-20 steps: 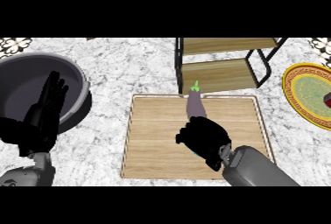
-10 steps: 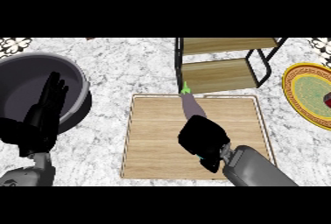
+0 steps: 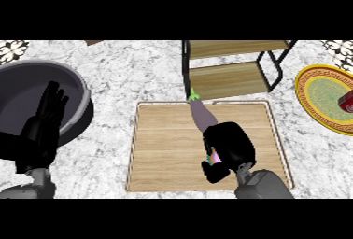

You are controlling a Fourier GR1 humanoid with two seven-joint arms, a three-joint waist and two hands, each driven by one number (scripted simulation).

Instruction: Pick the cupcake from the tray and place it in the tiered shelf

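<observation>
On the wooden tray (image 3: 160, 149) my right hand (image 3: 229, 145) is curled, palm down. A small pink and teal piece, the cupcake (image 3: 214, 160), shows between its fingers and thumb; the rest of it is hidden. A purple eggplant (image 3: 201, 113) with a green stem lies on the tray, pointing toward the shelf, with its near end under the hand. The tiered shelf (image 3: 228, 77), wooden boards in a black frame, stands just beyond the tray. My left hand (image 3: 45, 125) rests open at the left edge, fingers up.
A large dark grey pot (image 3: 72, 88) sits at the left, partly behind my left hand. At the right edge lies a round yellow and green plate (image 3: 318, 100) with a red thing (image 3: 347, 101) on it. The counter is white marble.
The eggplant's stem end has swung slightly to the left. My right hand has shifted a little to the right. The left hand has stayed still.
</observation>
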